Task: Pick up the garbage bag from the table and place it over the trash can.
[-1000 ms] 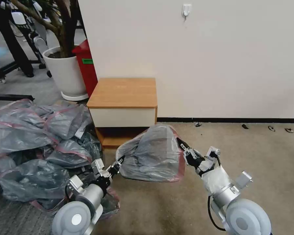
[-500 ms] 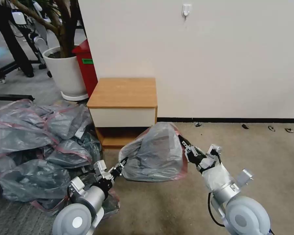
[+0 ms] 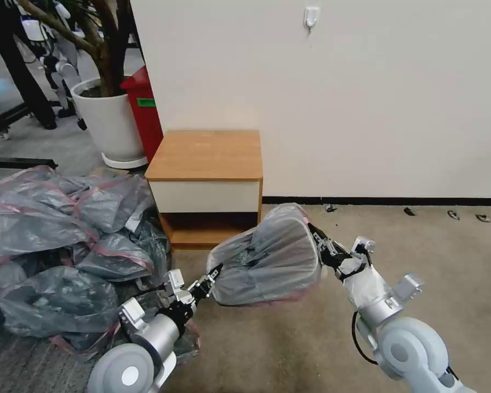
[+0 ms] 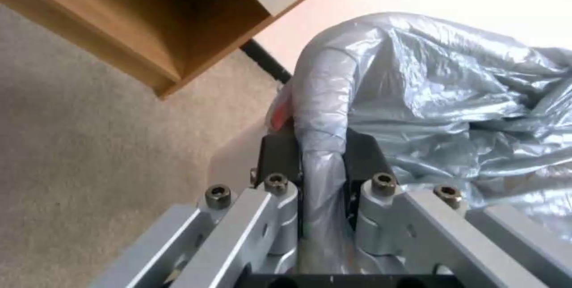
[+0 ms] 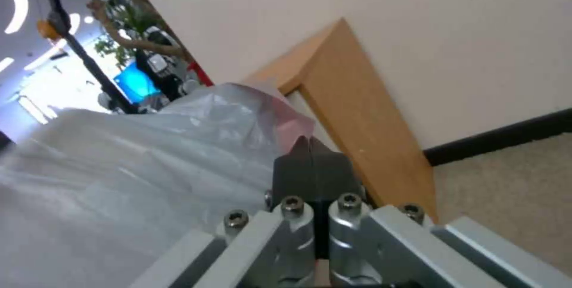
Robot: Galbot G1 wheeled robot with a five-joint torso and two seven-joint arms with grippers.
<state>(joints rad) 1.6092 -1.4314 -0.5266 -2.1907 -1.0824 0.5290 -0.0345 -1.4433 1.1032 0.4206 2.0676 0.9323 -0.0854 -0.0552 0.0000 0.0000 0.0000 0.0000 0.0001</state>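
The garbage bag (image 3: 267,259) is stretched in the air between two claws, just in front of the worktop (image 3: 206,154) and above the carpet. It is puffed out like a dome, and under it is the rim of the trash can. The pink-red band runs along its lower edge.

The left claw (image 3: 211,277) grips the bag at its lower left corner. In the left wrist view, its two black fingers (image 4: 278,156) stand a little apart, with the plastic-covered rim of the trash can pressed between them. The right claw (image 3: 321,240) holds the bag at its upper right edge; in the right wrist view, the fingers (image 5: 313,169) are closed together on a thin fold of the rim (the pink band shows just beside them).

The top of the worktop is bare, and its lower shelf is open.

To the left on the floor lies one big heap of grey bags (image 3: 60,240). Behind it stand one white plant pot (image 3: 108,123) with a tree in it, and one red bin (image 3: 144,112).
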